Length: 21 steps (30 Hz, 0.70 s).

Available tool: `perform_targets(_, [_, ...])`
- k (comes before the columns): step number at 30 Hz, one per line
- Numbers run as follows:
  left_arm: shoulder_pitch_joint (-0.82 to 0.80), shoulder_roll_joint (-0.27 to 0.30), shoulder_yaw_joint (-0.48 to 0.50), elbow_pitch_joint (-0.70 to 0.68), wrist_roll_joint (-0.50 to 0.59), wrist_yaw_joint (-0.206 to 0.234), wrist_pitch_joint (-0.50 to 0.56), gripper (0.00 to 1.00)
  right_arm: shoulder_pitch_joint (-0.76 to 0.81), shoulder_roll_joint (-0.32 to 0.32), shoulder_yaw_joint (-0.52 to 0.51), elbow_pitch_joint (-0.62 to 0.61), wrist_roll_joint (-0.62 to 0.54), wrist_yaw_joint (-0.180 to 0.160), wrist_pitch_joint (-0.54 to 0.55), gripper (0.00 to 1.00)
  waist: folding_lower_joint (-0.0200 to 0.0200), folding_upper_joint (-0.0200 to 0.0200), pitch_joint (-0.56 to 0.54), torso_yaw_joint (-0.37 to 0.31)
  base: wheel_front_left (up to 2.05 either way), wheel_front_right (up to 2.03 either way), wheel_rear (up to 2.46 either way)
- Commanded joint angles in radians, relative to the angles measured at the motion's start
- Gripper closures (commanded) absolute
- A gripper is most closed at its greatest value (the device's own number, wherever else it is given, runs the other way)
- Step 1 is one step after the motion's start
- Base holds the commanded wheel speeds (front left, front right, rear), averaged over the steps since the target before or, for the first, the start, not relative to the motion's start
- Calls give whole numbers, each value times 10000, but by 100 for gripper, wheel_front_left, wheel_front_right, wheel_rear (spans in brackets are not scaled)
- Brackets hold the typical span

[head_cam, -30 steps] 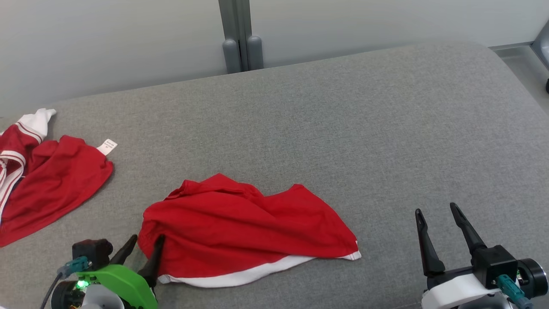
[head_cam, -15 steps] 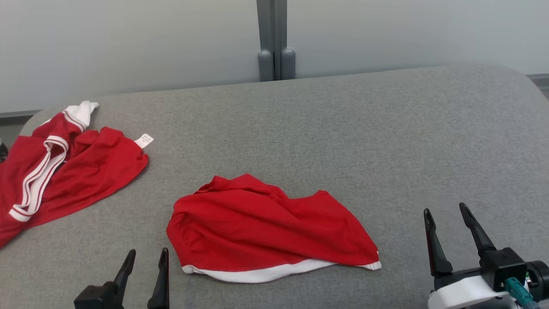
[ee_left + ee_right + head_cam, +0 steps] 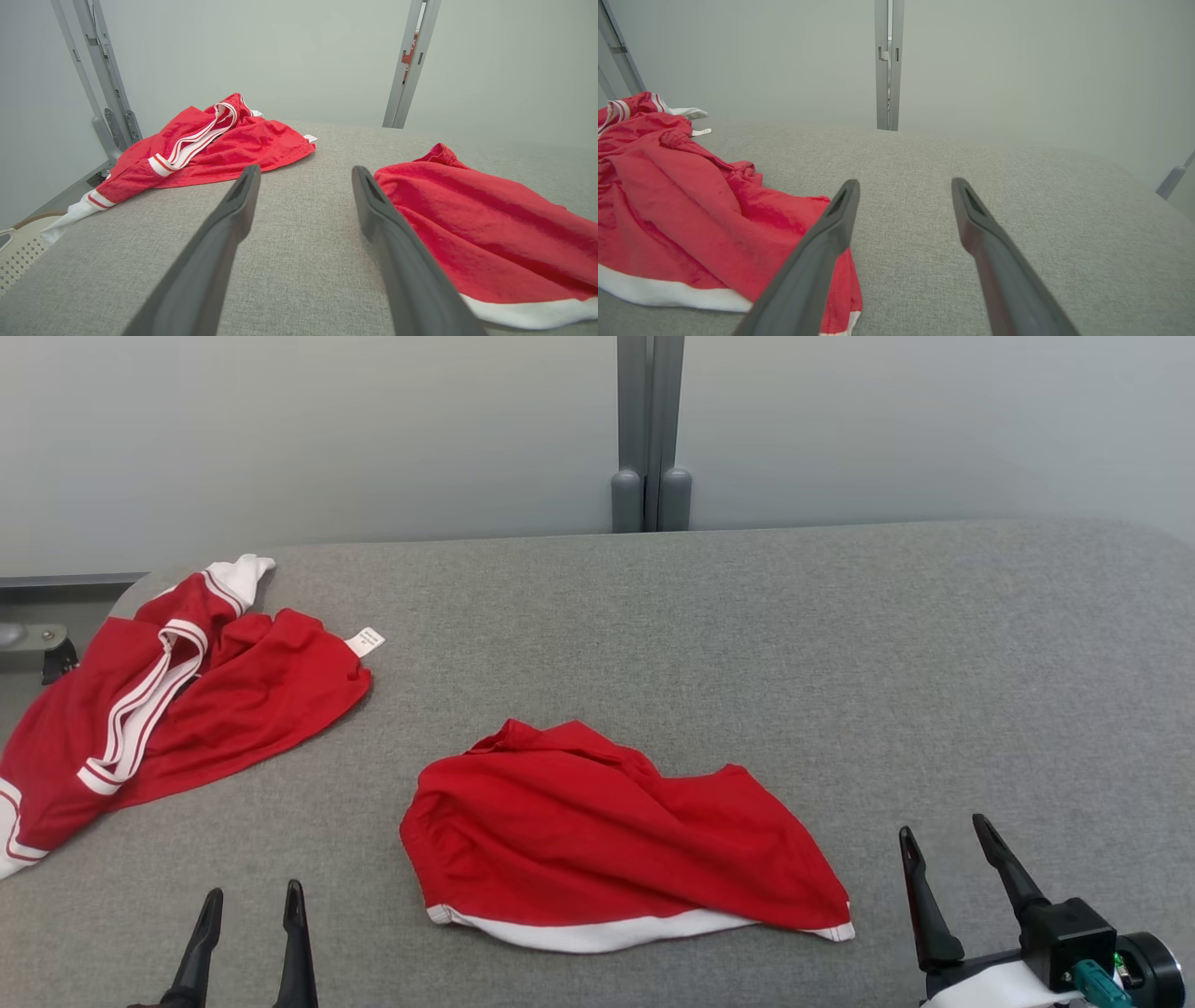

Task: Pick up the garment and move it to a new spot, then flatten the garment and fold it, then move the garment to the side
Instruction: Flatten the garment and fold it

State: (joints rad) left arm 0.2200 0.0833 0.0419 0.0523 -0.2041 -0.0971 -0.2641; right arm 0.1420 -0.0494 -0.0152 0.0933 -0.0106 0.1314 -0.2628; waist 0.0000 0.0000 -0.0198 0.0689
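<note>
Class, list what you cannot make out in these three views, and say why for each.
Label on the far garment: head view, print too small to read.
Far garment: head view, its lower end is cut off by the left edge.
Near garment: all views, its own top layer hides the layers beneath.
Left gripper: head view, the bottom edge cuts off everything below the fingers.

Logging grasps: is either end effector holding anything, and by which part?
Nothing is held. Left end effector and right end effector are open, apart from the red garment.
</note>
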Motion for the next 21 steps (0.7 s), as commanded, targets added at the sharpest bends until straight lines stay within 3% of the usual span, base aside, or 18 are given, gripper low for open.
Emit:
perform_targets(1, [170, -84, 138, -67, 187, -100, -1, 0, 152, -19, 48, 84, 55, -14, -30, 0, 0, 0, -29, -14, 0, 0, 0])
perform_targets(15, [254, -318, 301, 81, 491, -347, -3, 0, -29, -19, 280, 186, 211, -14, -30, 0, 0, 0, -63, -160, 0, 0, 0])
perform_targets(18, [243, -324, -1, 220, 366, -354, -3, 0, -16, -17, 388, 246, 344, -14, -30, 0, 0, 0, -20, -173, 0, 0, 0])
perform_targets(21, [194, -214, -727, 804, 65, -356, -3, 0, 56, -11, 812, 1203, 245, -12, -30, 0, 0, 0, 37, -202, 0, 0, 0])
